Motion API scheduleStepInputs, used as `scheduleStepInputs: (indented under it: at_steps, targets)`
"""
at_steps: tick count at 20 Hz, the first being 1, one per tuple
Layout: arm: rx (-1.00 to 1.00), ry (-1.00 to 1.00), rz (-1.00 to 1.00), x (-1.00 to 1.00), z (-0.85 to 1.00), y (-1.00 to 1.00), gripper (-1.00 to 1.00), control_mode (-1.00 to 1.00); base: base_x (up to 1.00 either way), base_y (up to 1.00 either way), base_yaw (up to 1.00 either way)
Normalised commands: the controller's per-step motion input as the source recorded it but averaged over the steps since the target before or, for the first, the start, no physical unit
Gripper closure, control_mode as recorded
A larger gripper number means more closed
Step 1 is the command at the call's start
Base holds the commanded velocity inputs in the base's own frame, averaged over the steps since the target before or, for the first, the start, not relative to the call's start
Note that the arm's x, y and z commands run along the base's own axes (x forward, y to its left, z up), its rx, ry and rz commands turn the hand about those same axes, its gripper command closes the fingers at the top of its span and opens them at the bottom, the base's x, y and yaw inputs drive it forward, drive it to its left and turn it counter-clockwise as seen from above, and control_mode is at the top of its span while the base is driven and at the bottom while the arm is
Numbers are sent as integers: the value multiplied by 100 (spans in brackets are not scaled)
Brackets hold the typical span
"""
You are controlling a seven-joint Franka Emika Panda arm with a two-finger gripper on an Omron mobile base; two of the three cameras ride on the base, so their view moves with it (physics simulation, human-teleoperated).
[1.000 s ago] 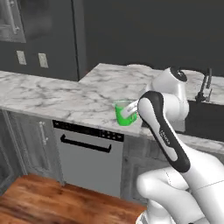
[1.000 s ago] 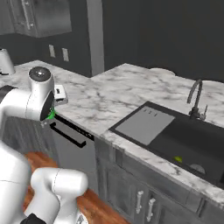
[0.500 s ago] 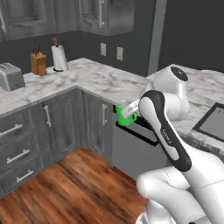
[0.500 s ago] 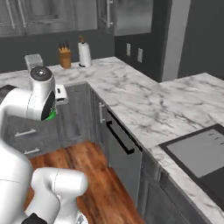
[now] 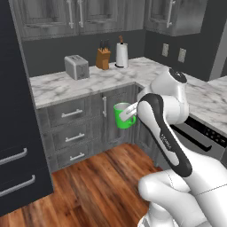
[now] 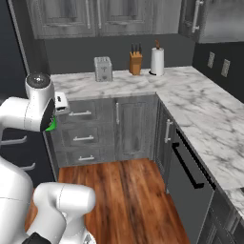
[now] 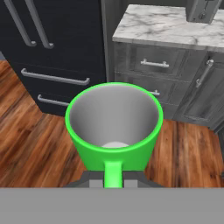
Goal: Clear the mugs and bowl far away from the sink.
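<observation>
Step in hand: carry leg. The green mug [image 5: 124, 116] is up in the air at the arm's end, over the wood floor [image 5: 102, 181], in front of the grey drawers [image 5: 71, 133]. Judged: one mug of the clearing job is in transit; no sink in sight from here.
Pincer: pincer [image 5: 129, 112] pinching the green mug at its handle side. In the hand view the handle [image 7: 113, 175] runs straight down into the pincer; the finger tips themselves are hidden under it.
Mug attitude: upright, mouth open to the hand view, pale inside, nothing visible in it.
Surroundings: marble bench [image 5: 88, 82] runs along the back wall and turns the corner, carrying a toaster [image 5: 76, 67], a knife block [image 5: 103, 58] and a paper roll [image 5: 121, 54]. Tall dark cabinet [image 5: 17, 111] at left.
Next move, as I judge it: bring the mug over a bare stretch of bench, lower it level until the base sits, then let go.
Risk: tipping the mug during the swing; clipping the bench edge on approach.
</observation>
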Motion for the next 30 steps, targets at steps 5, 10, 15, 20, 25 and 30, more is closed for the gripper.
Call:
scheduleStepInputs:
  at_steps: [5,10,15,20,25,30]
  targets:
    - [0,0,0,0,0,0,100,100,9,2,20]
    - [0,0,0,0,0,0,100,100,75,18,1]
    - [0,0,0,0,0,0,100,100,100,37,0]
    - [0,0,0,0,0,0,100,100,100,33,0]
    - [0,0,0,0,0,0,100,100,100,8,0]
    - [0,0,0,0,0,0,100,100,86,-12,7]
